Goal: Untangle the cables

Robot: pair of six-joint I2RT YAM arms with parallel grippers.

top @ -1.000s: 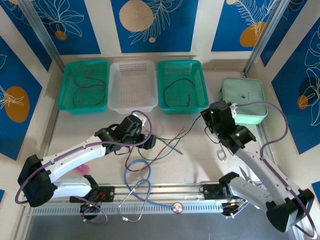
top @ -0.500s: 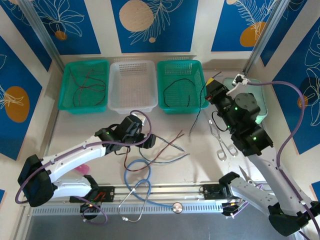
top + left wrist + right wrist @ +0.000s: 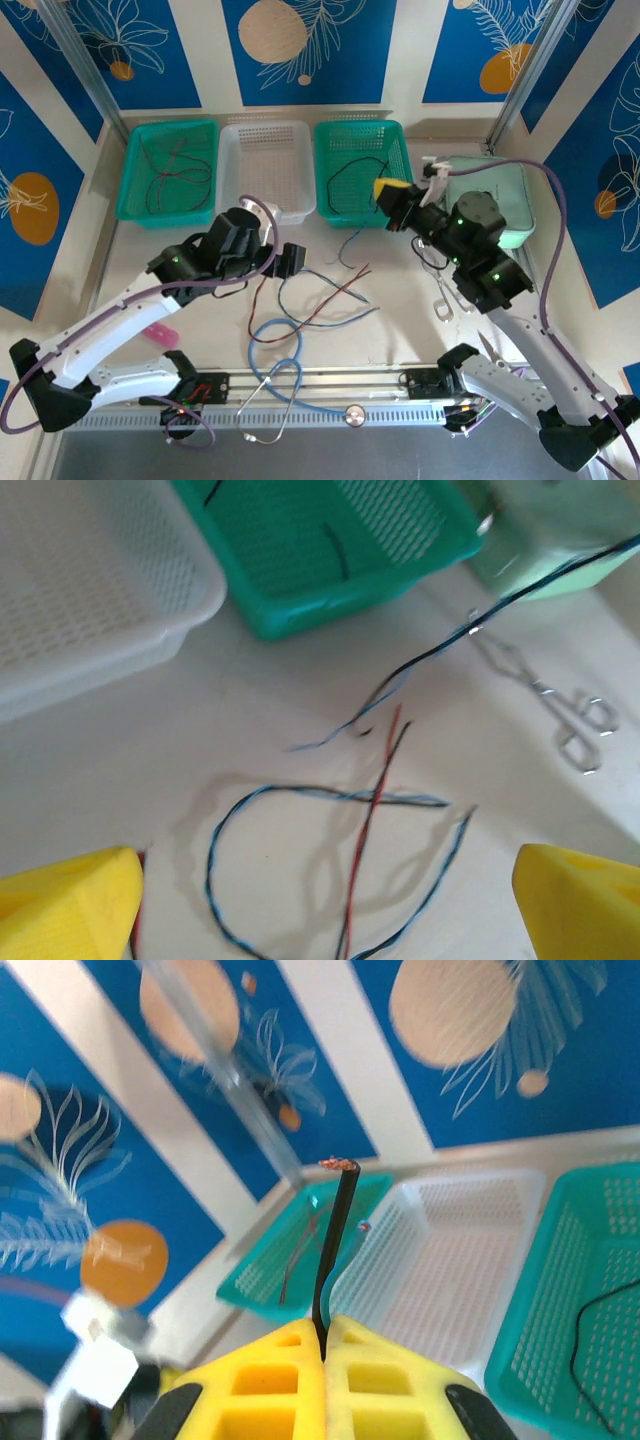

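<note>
Plainly, the left gripper point(image 3: 287, 258) hangs over the tabletop point(image 3: 400, 300) just in front of the right near corner of the white basket point(image 3: 265, 170), its jaws spread wide and holding nothing. Below and ahead of them, a little further out from that basket, lie the loose cables point(image 3: 325, 300): a blue-grey loop crossed by a red strand point(image 3: 372, 820). Its long axis runs away from the jaws, down the middle of their gap, so closing would pinch across it. Further right of the white basket, a black strand point(image 3: 440, 650) climbs slantwise off the tabletop to the right gripper point(image 3: 322, 1345), whose jaws are pressed together on it, its bare end poking out above. I judge the left arm the nearer to the tangle.
</note>
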